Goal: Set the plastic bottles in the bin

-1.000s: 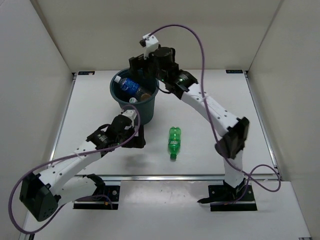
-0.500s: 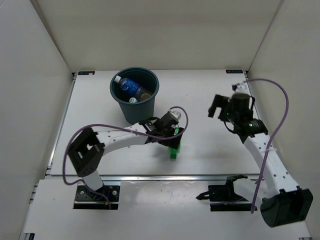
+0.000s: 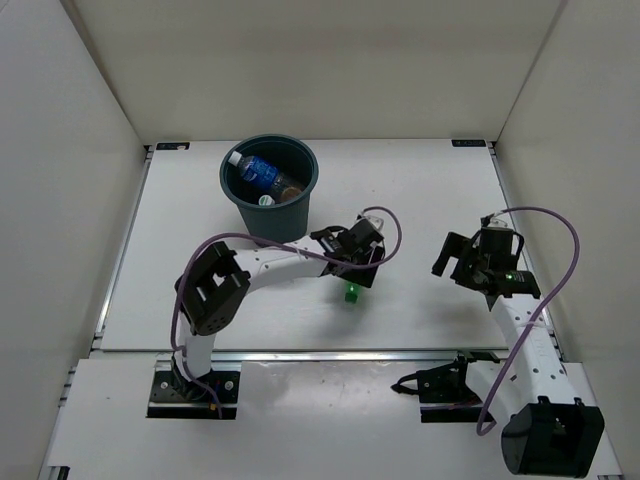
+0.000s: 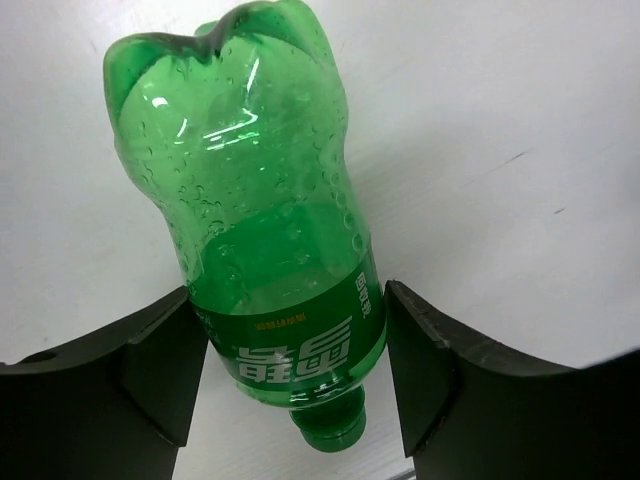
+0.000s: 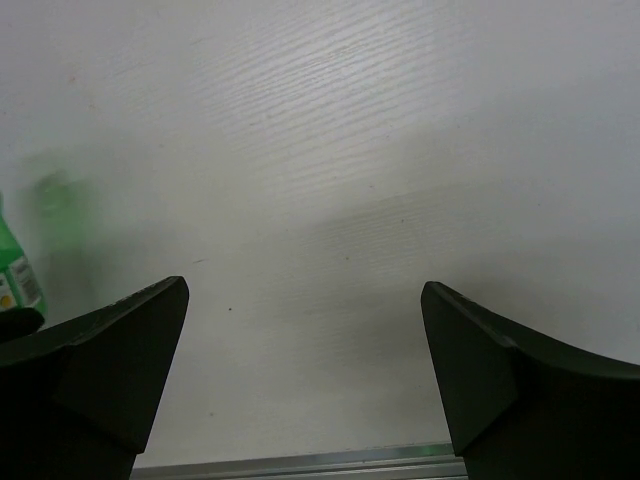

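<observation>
You'll see the round dark teal-grey plastic bin (image 3: 272,222) with bottles (image 3: 262,172) inside, the right gripper (image 5: 305,390) spread open and empty well to the bin's right, and the left gripper (image 3: 356,266) clamped on the small green plastic bottle (image 4: 270,250) near the bin's front-right.

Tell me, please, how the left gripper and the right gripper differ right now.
The left gripper clasps the green bottle at its label; the right gripper holds nothing. The left is closed to bottle width; the right stands open over the table. Both are dark and two-fingered.
</observation>
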